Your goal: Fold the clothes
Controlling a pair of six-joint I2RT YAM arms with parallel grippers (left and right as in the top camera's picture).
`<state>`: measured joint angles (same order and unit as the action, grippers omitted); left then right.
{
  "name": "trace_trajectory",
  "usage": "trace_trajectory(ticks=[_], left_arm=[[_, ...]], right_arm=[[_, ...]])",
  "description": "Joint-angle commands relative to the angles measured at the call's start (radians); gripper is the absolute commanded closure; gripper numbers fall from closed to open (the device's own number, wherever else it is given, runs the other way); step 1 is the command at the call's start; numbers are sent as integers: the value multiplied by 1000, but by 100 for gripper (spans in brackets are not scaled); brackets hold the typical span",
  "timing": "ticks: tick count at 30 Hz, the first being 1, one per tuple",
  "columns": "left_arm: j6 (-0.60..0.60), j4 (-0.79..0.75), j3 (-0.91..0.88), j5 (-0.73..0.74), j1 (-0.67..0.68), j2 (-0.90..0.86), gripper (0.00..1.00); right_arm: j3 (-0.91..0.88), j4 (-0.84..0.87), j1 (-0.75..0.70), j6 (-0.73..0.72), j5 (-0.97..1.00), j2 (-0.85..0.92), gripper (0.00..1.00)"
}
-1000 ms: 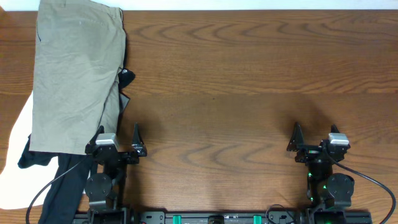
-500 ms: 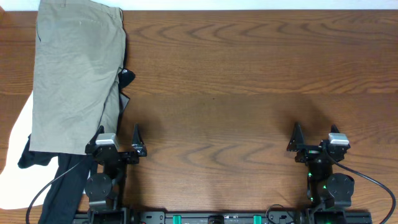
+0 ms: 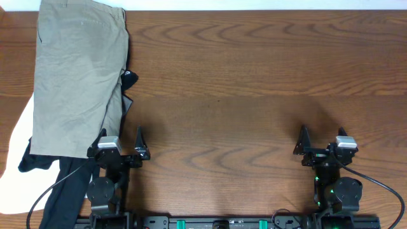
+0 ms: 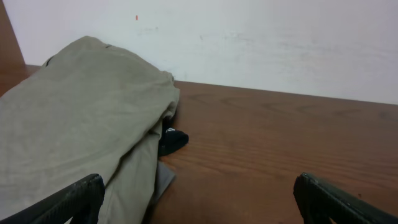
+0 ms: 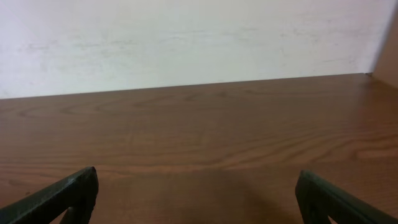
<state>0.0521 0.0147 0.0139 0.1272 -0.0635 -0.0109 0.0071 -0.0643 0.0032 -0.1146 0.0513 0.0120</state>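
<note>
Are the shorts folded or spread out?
Folded lengthwise, it seems: the shorts form one narrow panel, no separate legs showing, and the left wrist view shows two layers at their edge.

Overhead: even, soft light, no hard glare, all sharp. The table (image 3: 254, 63) wood carries only a faint sheen. Faint soft shadow patches sit on the near half, left and right. The white strip at the far edge is almost blown out. Wrist views: the wall (image 4: 280, 43) is bright, slightly washed and mottled. The fingertips (image 4: 68, 202) in the near corners are dark and blurred. The shorts (image 4: 74, 124) throw a soft shadow along their right edge.
</note>
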Motion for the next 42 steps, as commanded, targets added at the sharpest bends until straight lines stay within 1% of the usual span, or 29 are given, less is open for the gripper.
trace_trajectory(ticks=[1, 11, 13, 16, 19, 21, 24, 28, 31, 34, 38, 42], left_arm=[[-6, 44, -10, 14, 4, 7, 2], [-6, 44, -10, 14, 3, 7, 2], [-6, 43, -10, 14, 3, 7, 2], [-4, 34, -10, 21, 3, 7, 2], [13, -17, -10, 54, 3, 7, 2], [13, -87, -10, 71, 3, 7, 2], [13, -187, 2, 71, 3, 7, 2], [13, -207, 61, 71, 3, -16, 2], [13, -200, 109, 71, 3, -79, 2], [13, -200, 164, 71, 3, -184, 2], [13, -183, 271, 72, 3, -358, 2], [13, -76, 456, 72, 3, -561, 2]], right_arm=[[-2, -5, 10, -12, -3, -5, 1], [-2, -2, 9, 7, 13, -5, 1], [-2, 37, 9, 6, 27, -5, 1], [-2, 155, 10, -30, 14, -5, 1], [-2, 264, 9, -26, 7, -5, 1], [-2, 304, 9, -26, 4, -3, 1], [1, 328, 9, 6, -45, 18, 1], [24, 349, 9, 19, -60, 85, 1], [50, 412, 9, 43, -60, 156, 1], [102, 466, 9, 45, -61, 251, 1], [217, 452, 9, 74, -103, 394, 1], [361, 401, 9, 79, -142, 565, 0]])
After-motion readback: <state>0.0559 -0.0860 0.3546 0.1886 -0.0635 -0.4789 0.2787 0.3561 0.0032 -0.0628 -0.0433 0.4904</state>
